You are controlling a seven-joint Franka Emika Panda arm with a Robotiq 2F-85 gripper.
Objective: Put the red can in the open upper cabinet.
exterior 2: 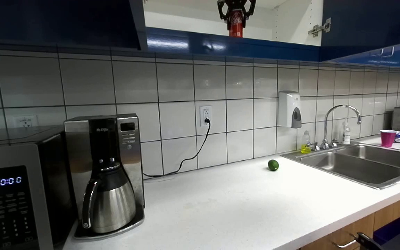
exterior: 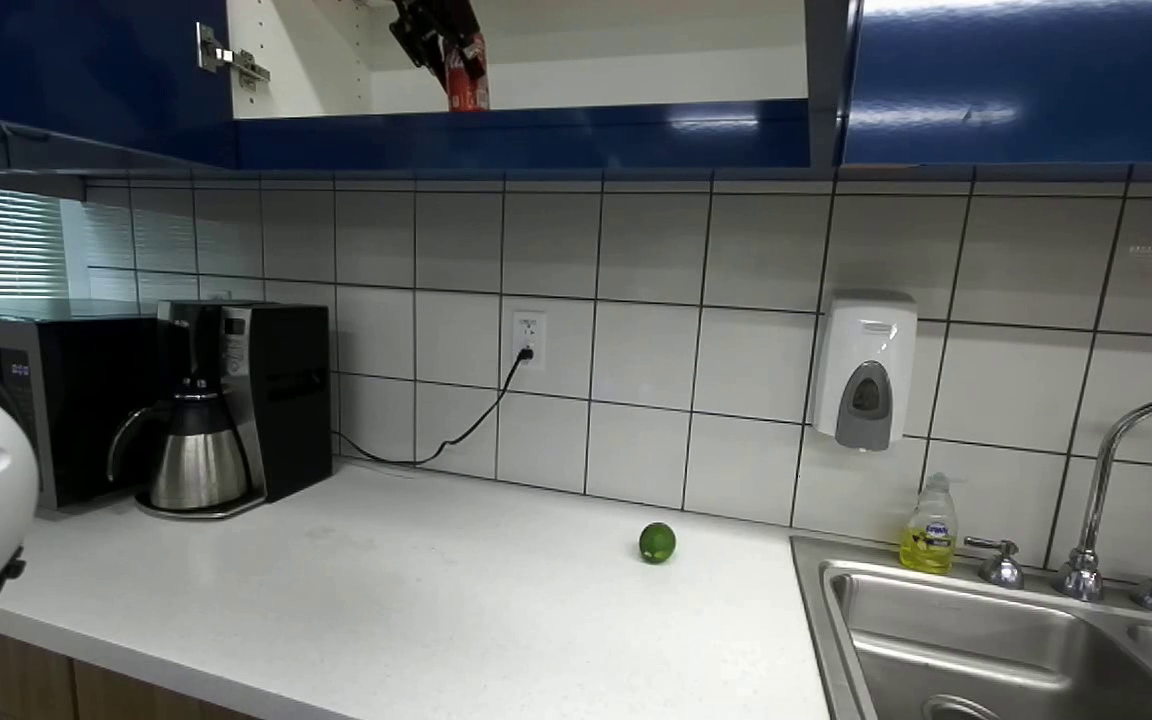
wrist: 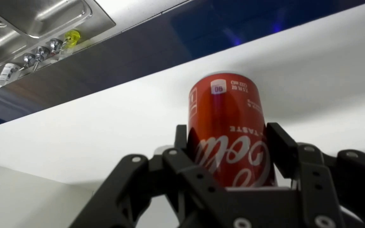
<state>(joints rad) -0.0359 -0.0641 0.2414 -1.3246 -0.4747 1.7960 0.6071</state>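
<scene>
Jaws tight on the red can inside the open upper cabinet, can's bottom rim wrist-view only!

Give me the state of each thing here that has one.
Upper cabinet: open
Red can: upright inside; base contact unclear
Tool: closed on the can
Lime: resting on the counter
Microwave: display lit, 0:00
Carafe: seated in the coffee maker
Cord: plugged into the outlet
Soap bottle: upright, partly filled
Faucet: no water seen running
</scene>
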